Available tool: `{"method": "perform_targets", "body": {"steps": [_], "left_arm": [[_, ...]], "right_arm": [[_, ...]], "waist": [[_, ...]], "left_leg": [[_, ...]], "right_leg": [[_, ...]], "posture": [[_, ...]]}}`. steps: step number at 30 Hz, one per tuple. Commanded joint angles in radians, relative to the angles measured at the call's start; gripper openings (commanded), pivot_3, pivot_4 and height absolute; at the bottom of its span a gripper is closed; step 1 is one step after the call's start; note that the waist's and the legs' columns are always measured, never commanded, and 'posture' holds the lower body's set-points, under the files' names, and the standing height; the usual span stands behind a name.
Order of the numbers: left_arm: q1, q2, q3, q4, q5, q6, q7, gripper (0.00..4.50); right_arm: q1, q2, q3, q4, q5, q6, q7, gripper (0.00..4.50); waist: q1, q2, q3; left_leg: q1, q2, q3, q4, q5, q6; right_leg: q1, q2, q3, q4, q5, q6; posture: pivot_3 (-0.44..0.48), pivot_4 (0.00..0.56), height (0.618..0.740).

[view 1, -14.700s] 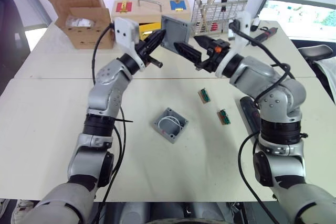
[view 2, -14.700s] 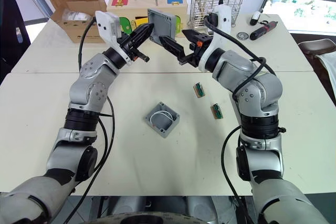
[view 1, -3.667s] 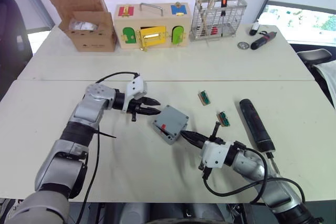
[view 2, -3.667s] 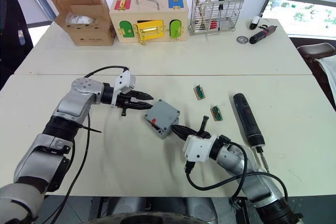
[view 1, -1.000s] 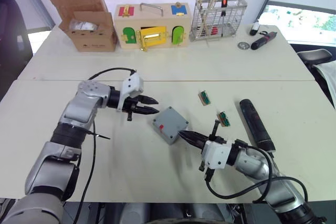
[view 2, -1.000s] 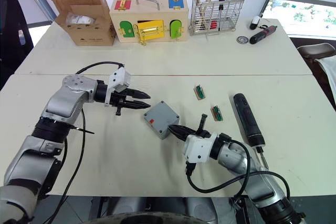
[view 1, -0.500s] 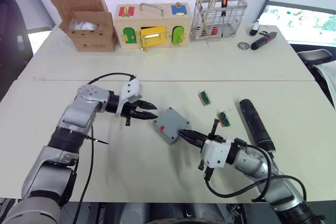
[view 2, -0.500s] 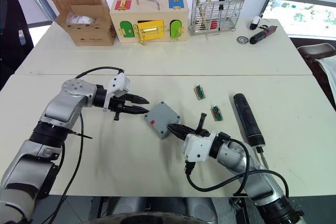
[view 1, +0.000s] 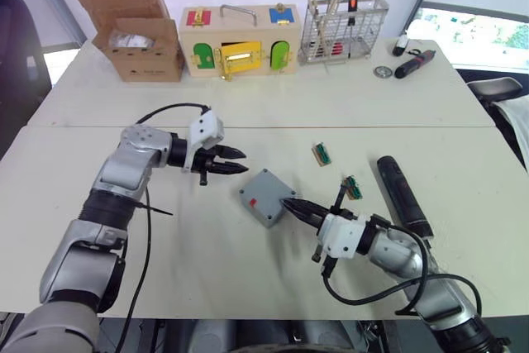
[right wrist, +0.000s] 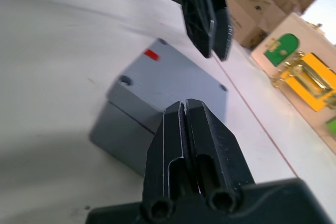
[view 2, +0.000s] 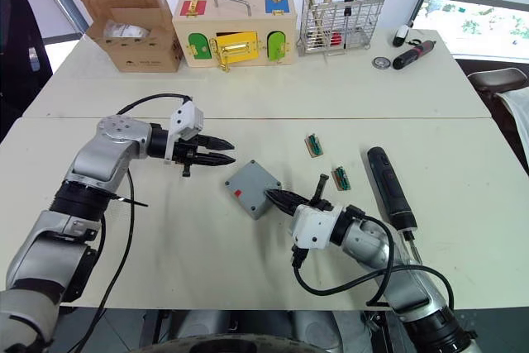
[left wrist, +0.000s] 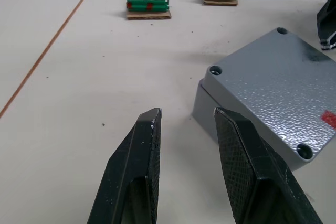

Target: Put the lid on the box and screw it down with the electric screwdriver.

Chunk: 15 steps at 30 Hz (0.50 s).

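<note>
The left jaws [view 1: 235, 161] are slightly parted and hold nothing; in the left wrist view the two black fingers [left wrist: 137, 171] stand apart with bare bench between them, pointing at the near corner of the box [left wrist: 210, 113]. The right jaws [view 2: 275, 197] are pressed together, empty, their tips at the box's edge on the robot's right side; whether they touch it cannot be told.

The lid [view 1: 266, 193] sits on the box, covering it, with its corner screw holes showing and a small red mark [view 1: 253, 202] on top. In the wrist views the lid looks slightly skewed on the box, its edge overhanging the wall below. The box stands on the white bench [view 1: 248, 113], near its middle, between the two jaws, with the left jaws near but apart from it.

The screwdriver [view 1: 402, 193] lies flat on the bench to the right of the box, well apart from it and just beyond the right forearm, untouched. Two small green screw holders [view 1: 321, 153] [view 1: 353, 187] lie between the box and the screwdriver, each carrying screws.

Along the far edge of the bench stand a cardboard box [view 1: 128, 26], a wooden box with coloured latches [view 1: 240, 39] and a wire basket [view 1: 343, 26] with sticks in it. A smaller dark tool [view 1: 414, 63] lies at the far right corner.
</note>
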Motion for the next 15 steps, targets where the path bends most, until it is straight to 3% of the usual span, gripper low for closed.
{"method": "perform_targets", "body": {"steps": [1,15], "left_arm": [[-0.010,-0.006,0.017,-0.011,-0.010,-0.015,-0.009,1.59],[0.022,-0.002,0.013,-0.147,-0.075,0.092,-0.046,1.59]], "right_arm": [[0.012,0.001,-0.022,-0.035,0.016,0.002,-0.011,0.02],[0.085,-0.012,-0.025,-0.071,0.017,0.019,0.003,0.02]], "waist": [[0.001,0.000,0.000],[0.000,0.000,0.000]], "left_leg": [[0.000,0.000,0.000,0.000,0.000,0.000],[0.000,0.000,0.000,0.000,0.000,0.000]], "right_leg": [[0.000,0.000,0.000,0.000,0.000,0.000],[0.000,0.000,0.000,0.000,0.000,0.000]], "posture": [[0.000,0.150,0.740],[0.000,0.150,0.740]]}}
